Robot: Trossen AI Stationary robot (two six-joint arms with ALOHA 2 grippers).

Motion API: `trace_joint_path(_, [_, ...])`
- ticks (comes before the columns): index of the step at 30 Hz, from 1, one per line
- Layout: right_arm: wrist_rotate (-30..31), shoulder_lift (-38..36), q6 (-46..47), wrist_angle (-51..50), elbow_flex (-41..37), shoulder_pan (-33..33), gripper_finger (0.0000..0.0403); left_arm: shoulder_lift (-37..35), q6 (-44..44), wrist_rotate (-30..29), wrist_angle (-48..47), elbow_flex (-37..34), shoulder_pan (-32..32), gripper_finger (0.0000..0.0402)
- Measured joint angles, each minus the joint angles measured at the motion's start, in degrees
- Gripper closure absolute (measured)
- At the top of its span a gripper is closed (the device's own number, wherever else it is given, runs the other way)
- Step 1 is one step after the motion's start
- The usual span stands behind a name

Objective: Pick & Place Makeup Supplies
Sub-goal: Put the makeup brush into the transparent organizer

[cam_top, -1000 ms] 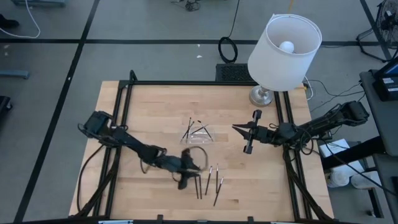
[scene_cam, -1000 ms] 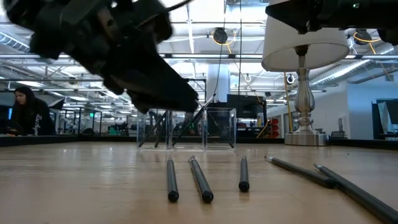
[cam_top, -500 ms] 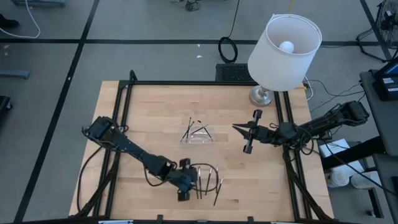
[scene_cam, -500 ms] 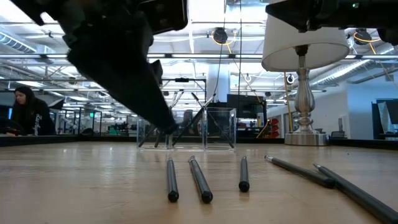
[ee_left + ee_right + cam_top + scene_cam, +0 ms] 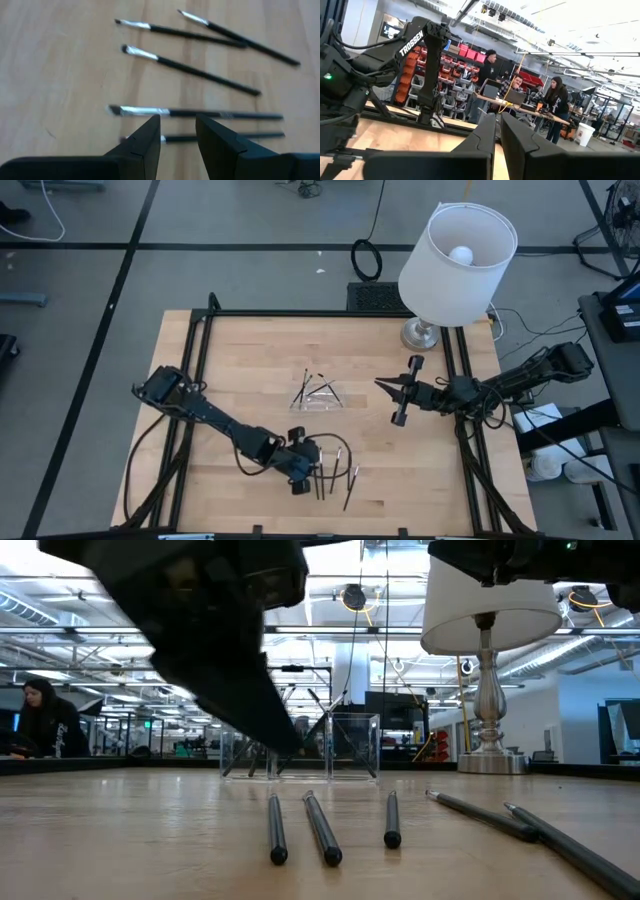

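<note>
From above, the left gripper [image 5: 306, 470] sits low over the near part of the wooden table [image 5: 240, 370], right beside a cluster of thin dark makeup sticks [image 5: 338, 471]. More sticks lean in a small clear tray [image 5: 317, 394] at the table's middle. The right gripper [image 5: 384, 386] waits near the white lamp [image 5: 457, 265], well apart from the sticks.

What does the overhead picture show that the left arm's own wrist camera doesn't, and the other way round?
Only the high view shows the whole table, the lamp, the clear tray with sticks in it, and the right gripper waiting shut near the lamp.

Only the left wrist view shows the silvery ferrules on the makeup sticks up close, and the gap between the left gripper's open fingers.

Both show the left gripper beside the loose sticks on the wood.
</note>
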Motion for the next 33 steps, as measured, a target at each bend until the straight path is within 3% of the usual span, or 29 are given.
trace_joint_path(17, [0.0, 0.0, 1.3, -1.7, 0.0, 0.0, 0.0383, 1.9, -1.3, 2.4, 0.1, 0.0, 1.6, 0.0271])
trace_joint_path(26, [0.0, 0.0, 3.8, -2.7, 0.0, 0.5, 0.0383, 3.6, -1.2, 6.8, -0.6, 0.0, 2.8, 0.0271])
trace_joint_path(33, [0.0, 0.0, 4.3, -4.3, 0.0, 0.5, 0.0383, 3.0, -0.5, 7.9, -6.9, 0.2, 2.4, 0.0271])
